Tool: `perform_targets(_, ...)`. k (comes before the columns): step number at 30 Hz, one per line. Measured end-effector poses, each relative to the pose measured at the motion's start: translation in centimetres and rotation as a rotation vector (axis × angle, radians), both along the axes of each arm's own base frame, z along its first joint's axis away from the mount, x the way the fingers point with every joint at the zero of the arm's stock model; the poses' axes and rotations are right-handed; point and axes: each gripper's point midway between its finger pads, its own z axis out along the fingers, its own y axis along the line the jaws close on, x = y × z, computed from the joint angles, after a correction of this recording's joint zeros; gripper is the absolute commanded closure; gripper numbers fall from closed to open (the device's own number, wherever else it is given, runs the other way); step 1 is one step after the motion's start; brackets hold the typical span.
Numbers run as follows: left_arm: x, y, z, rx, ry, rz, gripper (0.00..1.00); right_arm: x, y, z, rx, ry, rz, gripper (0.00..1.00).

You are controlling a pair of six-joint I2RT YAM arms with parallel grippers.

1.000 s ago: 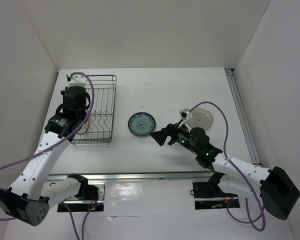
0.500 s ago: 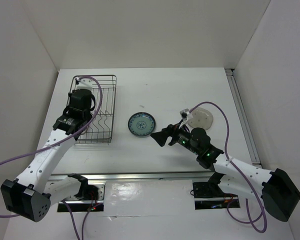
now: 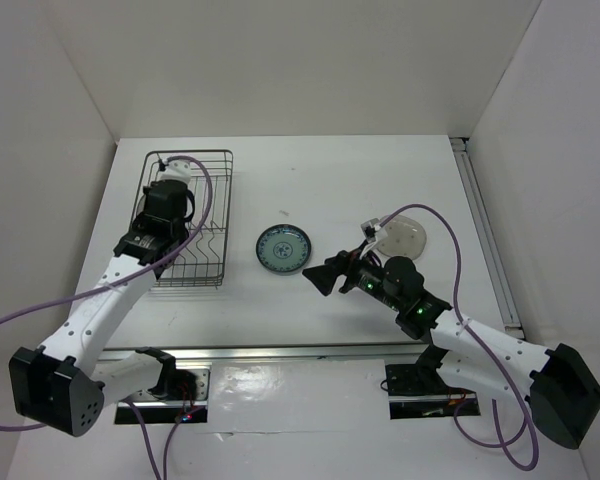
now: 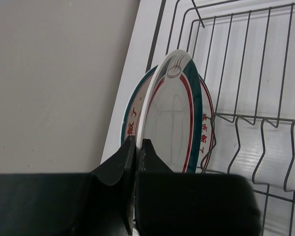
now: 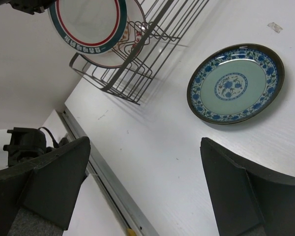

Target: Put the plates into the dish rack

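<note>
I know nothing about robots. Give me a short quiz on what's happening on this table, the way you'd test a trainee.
1. True or false: the left hand is shut on the rim of the ringed plate, held on edge at the dish rack.
2. Fill in: the right hand has its jaws standing ____.
3. Where is the blue patterned plate? A) in the dish rack B) flat on the table C) in the right hand
Key: 1 true; 2 open; 3 B.
</note>
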Motion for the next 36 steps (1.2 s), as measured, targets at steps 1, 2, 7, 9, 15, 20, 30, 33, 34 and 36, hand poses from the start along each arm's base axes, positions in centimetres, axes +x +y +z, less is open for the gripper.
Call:
perform_targets(1, 0.0, 0.0, -0.2, 0.008, 0.009, -0.003, 1.00, 0.0, 0.0, -0.1, -0.004, 0.000, 0.000, 0.00)
perform_targets(2, -0.1, 0.1, -0.3, 0.015, 0.017, -0.005, 1.00, 0.0, 0.0, -0.2, -0.008, 0.003, 0.000, 0.00)
perform_targets(7, -0.1, 0.0, -1.0, 0.033, 0.027, -0.026, 1.00, -0.1, -0.1, -0.6, -0.019, 0.014, 0.000, 0.00)
perform_targets(9, -0.2, -0.1, -1.3, 0.032, 0.034, -0.036, 0.99, -0.1, -0.1, -0.6, -0.019, 0.014, 0.000, 0.00)
perform_targets(15, -0.1, -0.4, -1.5, 0.020, 0.037, -0.053, 0.70, -0.1, -0.1, -0.6, -0.018, 0.014, 0.000, 0.00)
perform_targets(20, 0.2, -0.8, -2.0, -0.006, 0.036, -0.064, 0.64, 0.0, -0.2, -0.6, -0.019, 0.014, -0.009, 0.00)
perform_targets(30, 1.0, -1.7, -5.5, -0.055, 0.142, -0.043, 0.00, 0.8, -1.4, -0.9, -0.038, 0.022, -0.091, 0.00)
perform_targets(33, 1.4, -2.7, -3.5, -0.150, 0.087, -0.046, 0.00, 1.7, -2.2, -2.2, -0.079, 0.053, -0.156, 0.00)
perform_targets(34, 1.6, -3.3, -2.5, -0.199, 0.054, -0.062, 0.00, 2.1, -2.4, -3.4, -0.109, 0.080, -0.183, 0.00)
perform_targets(36, 1.6, -4.3, -1.0, -0.280, -0.007, -0.099, 0.00, 2.9, -2.5, -5.7, -0.164, 0.135, -0.216, 0.00)
